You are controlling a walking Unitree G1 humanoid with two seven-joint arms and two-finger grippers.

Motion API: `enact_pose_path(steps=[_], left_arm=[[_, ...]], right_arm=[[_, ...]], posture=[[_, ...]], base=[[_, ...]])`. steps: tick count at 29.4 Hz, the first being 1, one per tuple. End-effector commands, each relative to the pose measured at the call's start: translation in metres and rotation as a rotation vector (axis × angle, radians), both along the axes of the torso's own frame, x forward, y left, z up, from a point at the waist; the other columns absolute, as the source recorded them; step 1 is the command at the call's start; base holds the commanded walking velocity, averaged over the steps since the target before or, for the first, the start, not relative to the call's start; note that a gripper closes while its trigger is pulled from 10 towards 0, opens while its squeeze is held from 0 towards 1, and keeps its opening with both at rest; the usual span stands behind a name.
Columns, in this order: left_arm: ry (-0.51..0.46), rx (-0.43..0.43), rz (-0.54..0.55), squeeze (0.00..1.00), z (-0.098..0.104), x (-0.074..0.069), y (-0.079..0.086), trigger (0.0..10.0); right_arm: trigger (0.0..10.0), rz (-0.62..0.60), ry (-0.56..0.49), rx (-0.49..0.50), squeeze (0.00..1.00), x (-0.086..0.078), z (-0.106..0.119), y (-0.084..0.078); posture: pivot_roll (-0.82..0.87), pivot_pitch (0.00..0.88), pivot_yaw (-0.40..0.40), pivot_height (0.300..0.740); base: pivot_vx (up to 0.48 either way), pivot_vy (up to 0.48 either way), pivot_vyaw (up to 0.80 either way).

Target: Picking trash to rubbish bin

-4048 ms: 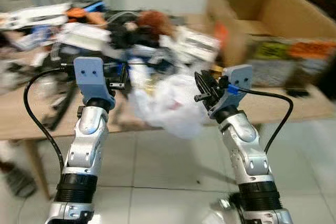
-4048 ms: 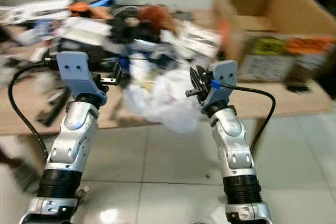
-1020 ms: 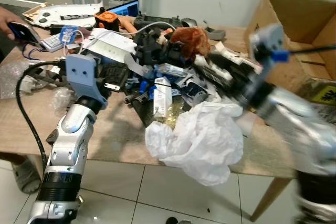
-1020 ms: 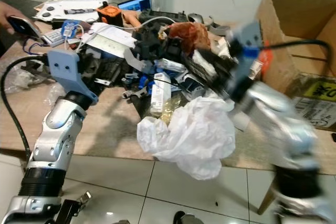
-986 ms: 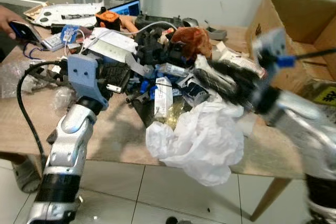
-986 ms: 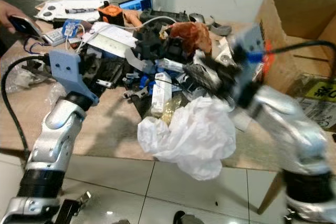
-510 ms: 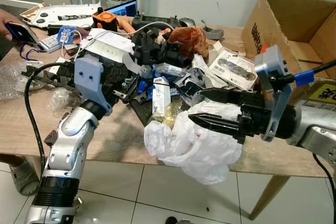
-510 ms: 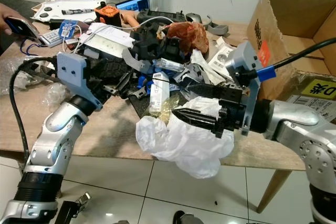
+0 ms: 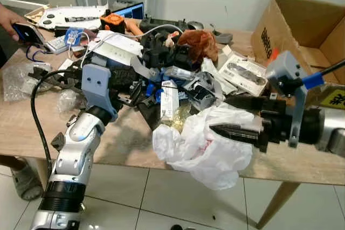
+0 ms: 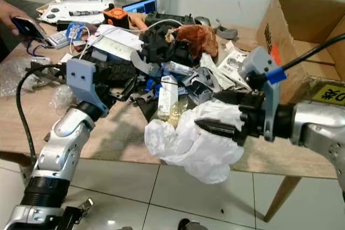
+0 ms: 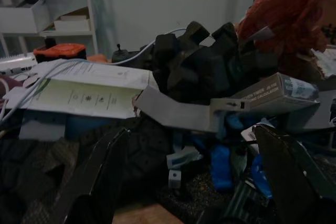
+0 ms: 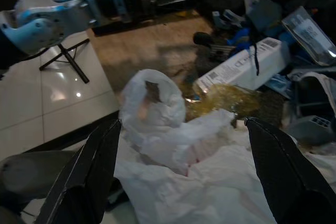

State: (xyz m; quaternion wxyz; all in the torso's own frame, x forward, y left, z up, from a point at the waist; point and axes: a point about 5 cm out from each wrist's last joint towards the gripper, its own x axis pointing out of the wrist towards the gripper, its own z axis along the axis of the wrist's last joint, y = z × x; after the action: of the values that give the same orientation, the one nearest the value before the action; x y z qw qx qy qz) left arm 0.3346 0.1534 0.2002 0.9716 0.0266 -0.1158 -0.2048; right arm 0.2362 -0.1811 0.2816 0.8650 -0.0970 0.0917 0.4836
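Head views: a crumpled white plastic bag (image 9: 207,145) lies at the near edge of a light wooden table (image 9: 21,127), partly hanging over the rim, in front of a heap of mixed clutter (image 9: 172,74) that includes an upright white carton (image 9: 170,99) and a rust-brown fuzzy lump (image 9: 198,43). The right arm reaches across from the right, forearm nearly level, its right gripper (image 9: 233,117) pointing toward the robot's left with the two long black fingers spread wide, one above and one against the bag's upper folds. The left arm rises from below with elbow bent, its left gripper (image 9: 126,87) aimed into the heap's near left side. An open brown cardboard box (image 9: 302,25) stands on the table's far right; a person's hand (image 9: 8,17) holding a phone shows at the far left. Left wrist view: the left gripper's fingers (image 11: 100,177) stand wide apart, framing black foam pieces (image 11: 210,61), a white paper sheet (image 11: 84,95) and a grey box. Right wrist view: the right gripper's fingers (image 12: 89,177) are spread wide, with the white bag between them.
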Motion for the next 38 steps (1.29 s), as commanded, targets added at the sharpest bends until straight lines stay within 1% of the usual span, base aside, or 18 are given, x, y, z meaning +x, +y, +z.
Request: enact_pose_path(steps=[1, 5, 7, 10, 13, 17, 19, 20, 21, 22, 23, 24, 25, 29, 31, 32, 37, 38], left_arm=[[0.012, 0.012, -0.017, 0.00, -0.003, 0.001, -0.006, 10.0], [0.019, 0.025, -0.030, 0.00, -0.002, 0.003, -0.007, 10.0], [0.022, 0.024, -0.032, 0.00, -0.002, 0.003, -0.007, 10.0], [0.033, 0.032, -0.033, 0.00, -0.005, 0.003, -0.005, 10.0], [0.042, 0.043, -0.034, 0.00, -0.007, 0.003, -0.006, 10.0], [0.050, 0.042, -0.047, 0.00, -0.009, 0.002, -0.009, 10.0], [0.051, 0.043, -0.050, 0.00, -0.009, 0.002, -0.009, 10.0], [0.056, 0.043, -0.056, 0.00, -0.011, 0.001, -0.011, 10.0], [0.056, 0.043, -0.056, 0.00, -0.011, 0.001, -0.011, 10.0], [0.059, 0.043, -0.060, 0.00, -0.012, 0.000, -0.012, 10.0], [0.059, 0.043, -0.060, 0.00, -0.012, 0.000, -0.012, 10.0], [0.060, 0.043, -0.061, 0.00, -0.012, 0.000, -0.012, 10.0], [0.060, 0.042, -0.062, 0.00, -0.012, 0.000, -0.013, 10.0], [0.055, 0.036, -0.057, 0.00, -0.011, 0.001, -0.014, 10.0], [0.050, 0.028, -0.047, 0.00, -0.011, 0.001, -0.015, 10.0], [0.043, 0.022, -0.038, 0.00, -0.010, 0.001, -0.017, 10.0], [0.031, 0.017, -0.031, 0.00, -0.009, 0.001, -0.020, 10.0], [0.025, 0.011, -0.030, 0.00, -0.008, 0.001, -0.022, 10.0]], right_arm=[[10.0, 0.033, 0.011, -0.006, 0.00, -0.007, 0.000, 0.004], [10.0, 0.079, 0.052, -0.038, 0.00, -0.017, -0.003, 0.003], [10.0, 0.080, 0.062, -0.047, 0.00, -0.018, -0.003, 0.003], [10.0, 0.072, 0.107, -0.103, 0.00, -0.021, -0.010, -0.001], [10.0, 0.080, 0.145, -0.115, 0.00, -0.023, -0.016, -0.002], [10.0, 0.043, 0.225, -0.203, 0.00, -0.025, -0.035, -0.008], [10.0, 0.036, 0.236, -0.216, 0.00, -0.025, -0.037, -0.009], [10.0, 0.008, 0.269, -0.276, 0.00, -0.025, -0.048, -0.013], [10.0, 0.008, 0.269, -0.276, 0.00, -0.025, -0.048, -0.013], [10.0, -0.026, 0.299, -0.351, 0.00, -0.024, -0.060, -0.018], [10.0, -0.026, 0.299, -0.351, 0.00, -0.024, -0.060, -0.018], [10.0, -0.038, 0.303, -0.382, 0.00, -0.024, -0.064, -0.019], [10.0, -0.065, 0.302, -0.432, 0.00, -0.022, -0.068, -0.023], [10.0, -0.122, 0.275, -0.506, 0.00, -0.015, -0.077, -0.028], [10.0, -0.181, 0.245, -0.562, 0.00, -0.008, -0.086, -0.033], [10.0, -0.214, 0.199, -0.609, 0.00, -0.001, -0.092, -0.034], [10.0, -0.244, 0.138, -0.643, 0.00, 0.006, -0.096, -0.032], [10.0, -0.273, 0.080, -0.639, 0.00, 0.013, -0.096, -0.029]], posture=[[-0.04, 0.067, -0.036, 0.740], [-0.04, 0.060, -0.038, 0.740], [-0.04, 0.059, -0.038, 0.740], [-0.04, 0.055, -0.040, 0.740], [-0.04, 0.052, -0.044, 0.740], [-0.04, 0.051, -0.048, 0.740], [-0.04, 0.051, -0.048, 0.740], [-0.04, 0.053, -0.048, 0.740], [-0.04, 0.053, -0.048, 0.740], [-0.04, 0.053, -0.048, 0.740], [-0.04, 0.053, -0.048, 0.740], [-0.04, 0.053, -0.048, 0.740], [-0.04, 0.057, -0.049, 0.740], [-0.03, 0.061, -0.047, 0.740], [-0.03, 0.061, -0.047, 0.740], [-0.03, 0.066, -0.044, 0.740], [-0.03, 0.070, -0.043, 0.740], [-0.03, 0.070, -0.043, 0.740]], base=[[0.000, 0.000, 0.00], [0.000, 0.000, 0.00], [0.000, 0.000, 0.00], [0.000, 0.000, 0.00], [0.000, 0.000, 0.00], [0.000, 0.000, 0.00], [0.000, 0.000, 0.00], [0.000, 0.000, 0.00], [0.000, 0.000, 0.00], [0.000, 0.000, 0.00], [0.000, 0.000, 0.00], [0.000, 0.000, 0.00], [0.000, 0.000, 0.00], [0.000, 0.000, 0.00], [0.000, 0.000, 0.00], [0.000, 0.000, 0.00], [0.000, 0.000, 0.00], [0.000, 0.000, 0.00]])
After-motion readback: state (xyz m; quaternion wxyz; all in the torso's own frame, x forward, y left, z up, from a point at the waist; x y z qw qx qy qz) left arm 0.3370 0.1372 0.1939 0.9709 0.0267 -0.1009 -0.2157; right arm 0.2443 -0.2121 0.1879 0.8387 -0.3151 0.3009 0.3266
